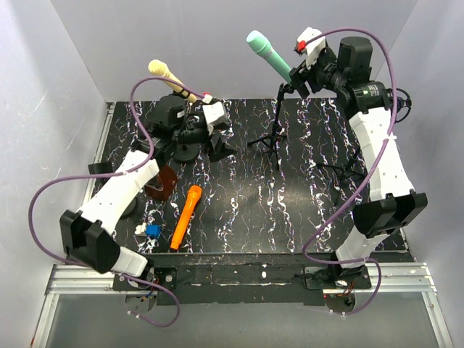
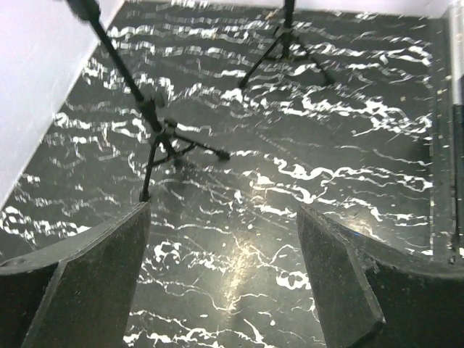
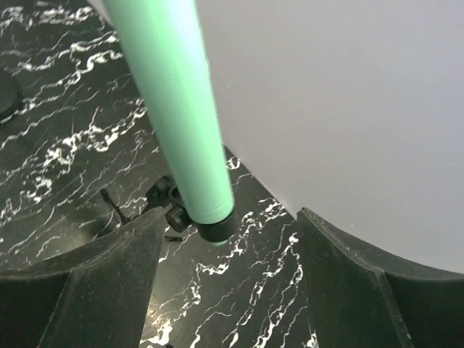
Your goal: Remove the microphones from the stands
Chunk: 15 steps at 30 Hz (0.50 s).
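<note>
A mint-green microphone (image 1: 267, 52) leans up and to the left in the clip of a black tripod stand (image 1: 278, 129) at the back of the table. In the right wrist view the microphone's body (image 3: 170, 101) runs down to its black-clipped lower end (image 3: 215, 226), just ahead of my fingers and nearer the left one. My right gripper (image 3: 228, 279) is open and nothing sits between its pads; from above it (image 1: 299, 76) hangs beside the microphone's lower end. My left gripper (image 2: 225, 279) is open and empty over bare marble, left of that stand (image 2: 148, 116).
A cream microphone (image 1: 171, 76) sticks up behind my left arm. An orange microphone (image 1: 185, 216) lies on the marble table (image 1: 239, 210), with a brown object (image 1: 161, 183) and a small blue-and-white item (image 1: 148, 230) nearby. Another tripod (image 1: 337, 168) stands at right. White walls enclose the table.
</note>
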Motion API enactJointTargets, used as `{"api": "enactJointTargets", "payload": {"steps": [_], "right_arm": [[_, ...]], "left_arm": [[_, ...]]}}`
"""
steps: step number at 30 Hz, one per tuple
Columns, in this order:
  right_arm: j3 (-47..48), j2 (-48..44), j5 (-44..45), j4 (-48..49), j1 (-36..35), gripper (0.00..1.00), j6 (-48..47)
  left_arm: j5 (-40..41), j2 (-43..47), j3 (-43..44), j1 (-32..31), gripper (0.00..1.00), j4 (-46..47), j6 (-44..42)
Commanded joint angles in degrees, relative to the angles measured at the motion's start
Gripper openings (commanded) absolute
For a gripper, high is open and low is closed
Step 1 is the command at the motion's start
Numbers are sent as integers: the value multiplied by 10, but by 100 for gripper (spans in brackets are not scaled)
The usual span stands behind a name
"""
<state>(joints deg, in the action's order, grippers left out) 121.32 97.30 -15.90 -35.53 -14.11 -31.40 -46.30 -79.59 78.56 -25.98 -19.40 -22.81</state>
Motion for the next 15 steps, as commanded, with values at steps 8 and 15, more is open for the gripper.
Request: {"api": "enactJointTargets", "payload": {"steps": [8,15], "right_arm": [[-96,-33,-111,98,5,73,-52],[-88,-7,-90,120,5,72,-46]], "left_arm": [[74,-45,19,-24,80,44,0],[105,-61,31,-48,81,60,2]]}}
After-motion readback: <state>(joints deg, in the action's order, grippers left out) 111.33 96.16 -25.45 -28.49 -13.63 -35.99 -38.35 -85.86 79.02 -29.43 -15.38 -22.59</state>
